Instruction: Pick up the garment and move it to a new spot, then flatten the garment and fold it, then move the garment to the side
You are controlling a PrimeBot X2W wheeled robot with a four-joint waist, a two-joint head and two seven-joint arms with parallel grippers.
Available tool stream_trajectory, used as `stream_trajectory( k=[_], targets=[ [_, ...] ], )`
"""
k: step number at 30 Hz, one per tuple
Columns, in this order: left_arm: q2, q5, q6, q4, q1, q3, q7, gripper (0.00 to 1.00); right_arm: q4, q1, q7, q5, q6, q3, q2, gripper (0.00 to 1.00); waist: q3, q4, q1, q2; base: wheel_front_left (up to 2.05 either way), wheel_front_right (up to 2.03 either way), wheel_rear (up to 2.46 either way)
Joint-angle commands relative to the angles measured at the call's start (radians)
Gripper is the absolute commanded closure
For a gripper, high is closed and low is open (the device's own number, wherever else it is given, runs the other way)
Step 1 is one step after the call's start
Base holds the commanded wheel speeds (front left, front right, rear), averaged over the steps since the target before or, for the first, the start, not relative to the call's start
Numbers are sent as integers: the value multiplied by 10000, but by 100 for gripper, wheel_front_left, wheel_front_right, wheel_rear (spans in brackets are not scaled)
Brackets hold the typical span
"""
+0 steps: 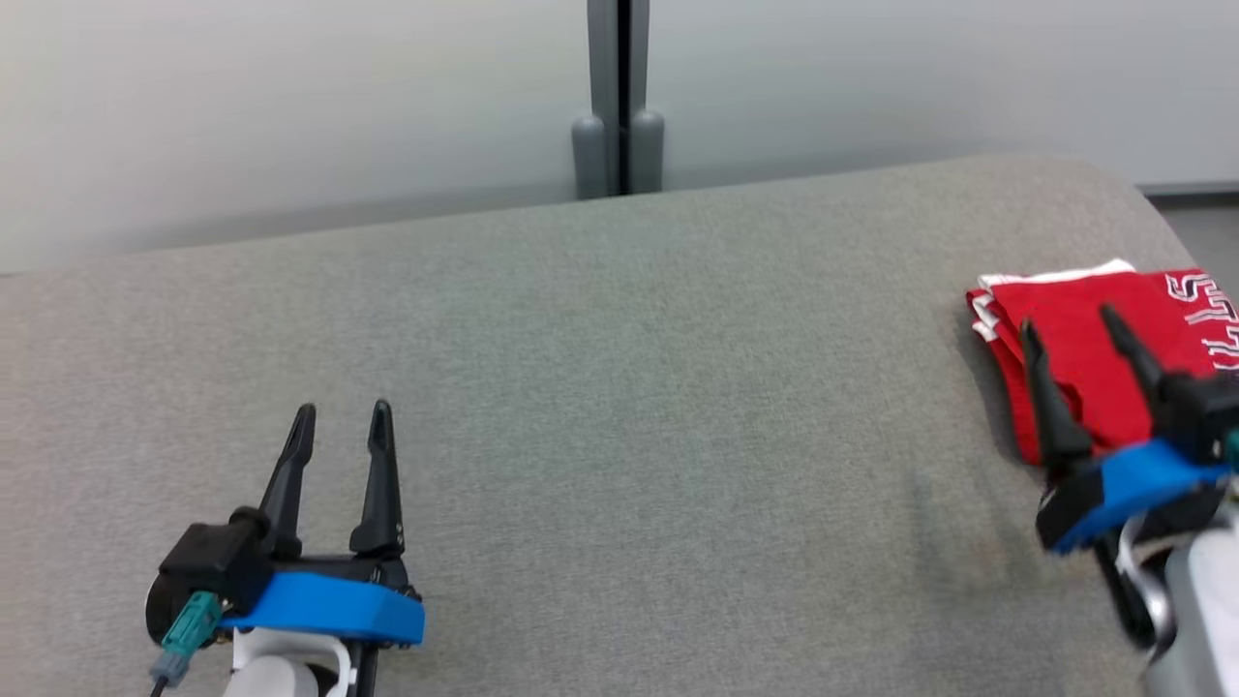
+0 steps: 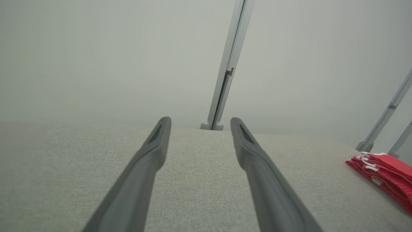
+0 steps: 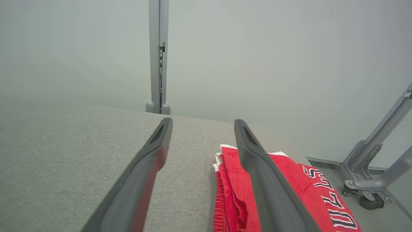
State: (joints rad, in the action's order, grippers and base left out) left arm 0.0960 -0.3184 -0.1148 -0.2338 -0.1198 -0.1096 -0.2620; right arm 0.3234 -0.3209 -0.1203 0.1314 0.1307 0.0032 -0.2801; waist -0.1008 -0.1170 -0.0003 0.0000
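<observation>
the garment is lying folded into a compact red stack, with white trim showing at its far end and pale lettering running along the top layer. you're seeing it at the far right corner of the table, close against the right edge, with its layered fold facing the table's middle. your right gripper is hovering at the stack's near end with its fingers spread apart and gripping nothing. in the right wrist view one finger is crossing over the red cloth while the other is lying over bare grey table beside it. whether either is touching the fabric, you cannot tell. your left gripper is sitting well apart from the garment, near the table's front left, its fingers also parted and empty, pointing toward the far edge. past that far edge a grey post is rising against the pale wall, and off the right edge a wheeled frame is standing on the floor.
</observation>
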Motion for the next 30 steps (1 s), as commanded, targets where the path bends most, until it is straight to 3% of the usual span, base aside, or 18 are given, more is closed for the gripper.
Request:
stream_trajectory(
  k=[1,10,30],
  targets=[
    [19,8,54,-17,88,71,-34,0,-219,290,-18,112,2,-23,169,0,45,52,3,0,0,0,0],
    [-126,183,31,-233,830,448,-35,0,-2065,2601,205,215,3,-646,1391,0,582,813,3,0,0,0,0],
    [-227,316,-124,-582,1346,623,-36,0,-2041,3507,397,-335,3,-862,2149,0,1196,1009,3,0,0,0,0]
  ],
)
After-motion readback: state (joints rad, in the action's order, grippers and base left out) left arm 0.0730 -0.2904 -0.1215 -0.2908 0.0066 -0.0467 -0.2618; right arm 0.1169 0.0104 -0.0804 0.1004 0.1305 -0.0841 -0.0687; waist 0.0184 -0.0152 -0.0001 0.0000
